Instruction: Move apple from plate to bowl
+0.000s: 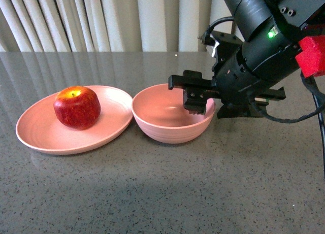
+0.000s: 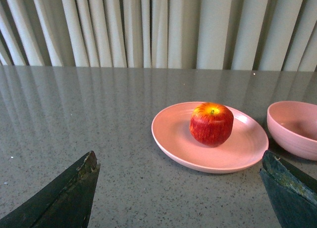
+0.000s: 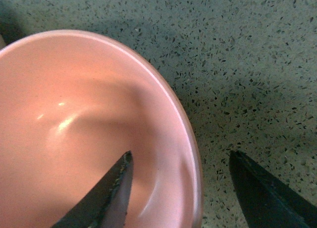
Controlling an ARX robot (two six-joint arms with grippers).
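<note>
One squat red apple (image 1: 77, 107) (yellow-orange crown) on plate (image 1: 38, 135)

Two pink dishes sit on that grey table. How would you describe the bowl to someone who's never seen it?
On the speckled grey table, two pink dishes sit side by side. The bowl is the right one, with the black right pincer straddling its rim. Unlike the flat plate holding the apple, it is deep, rounded and empty.
</note>
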